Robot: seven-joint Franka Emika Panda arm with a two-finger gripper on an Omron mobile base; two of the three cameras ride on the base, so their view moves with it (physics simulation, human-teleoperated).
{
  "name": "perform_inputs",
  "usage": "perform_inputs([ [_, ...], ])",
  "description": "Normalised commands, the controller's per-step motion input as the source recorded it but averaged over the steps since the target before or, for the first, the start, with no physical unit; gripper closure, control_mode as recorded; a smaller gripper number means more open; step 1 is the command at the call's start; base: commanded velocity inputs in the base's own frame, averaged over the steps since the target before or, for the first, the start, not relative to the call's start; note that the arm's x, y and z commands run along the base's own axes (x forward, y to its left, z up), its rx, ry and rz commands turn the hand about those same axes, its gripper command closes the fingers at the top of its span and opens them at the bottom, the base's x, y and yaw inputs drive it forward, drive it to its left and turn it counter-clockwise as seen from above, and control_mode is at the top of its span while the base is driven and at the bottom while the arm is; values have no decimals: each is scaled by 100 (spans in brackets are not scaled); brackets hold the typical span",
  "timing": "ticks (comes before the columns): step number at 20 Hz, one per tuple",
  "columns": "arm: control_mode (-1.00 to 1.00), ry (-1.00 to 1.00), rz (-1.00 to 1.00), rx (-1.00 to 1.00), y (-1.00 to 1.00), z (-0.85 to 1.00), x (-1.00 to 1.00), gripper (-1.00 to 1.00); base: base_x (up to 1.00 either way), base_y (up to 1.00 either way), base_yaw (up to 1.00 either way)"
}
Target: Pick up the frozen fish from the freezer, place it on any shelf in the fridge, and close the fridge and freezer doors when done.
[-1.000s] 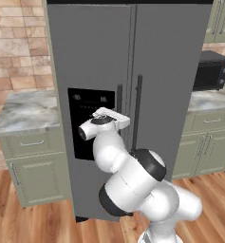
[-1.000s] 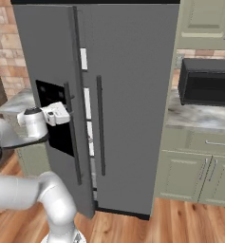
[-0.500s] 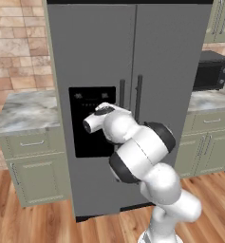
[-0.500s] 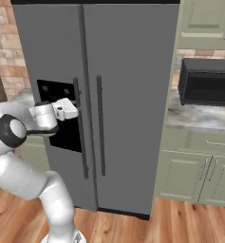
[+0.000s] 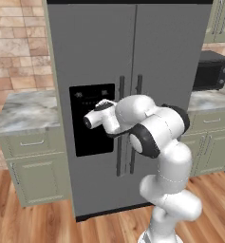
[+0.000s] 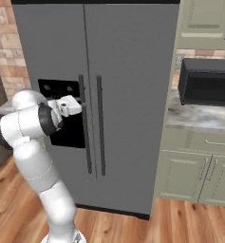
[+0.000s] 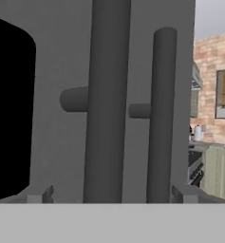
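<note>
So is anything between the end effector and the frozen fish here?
Yes. Both doors are shut; the freezer door with its black dispenser panel stands in front of the open end effector, right by the bar handles.

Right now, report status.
Gripper open, at the door handles. Both doors shut. Fish unseen. Freezer door in the way.

No text, label, brand, number or sign can be read anywhere. The dispenser panel (image 5: 91, 118) on the freezer door (image 5: 92, 71) carries a few pale marks, too small and blurred to make out.
</note>
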Motion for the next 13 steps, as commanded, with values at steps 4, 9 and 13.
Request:
perform_inputs([
  [4, -100, 0, 0, 0, 0, 0, 39, -100, 0, 0, 0],
  [9, -100, 0, 1, 0, -5, 0, 32, -100, 0, 0, 0],
  [13, -100, 0, 1, 0, -3, 0, 0, -100, 0, 0, 0],
])
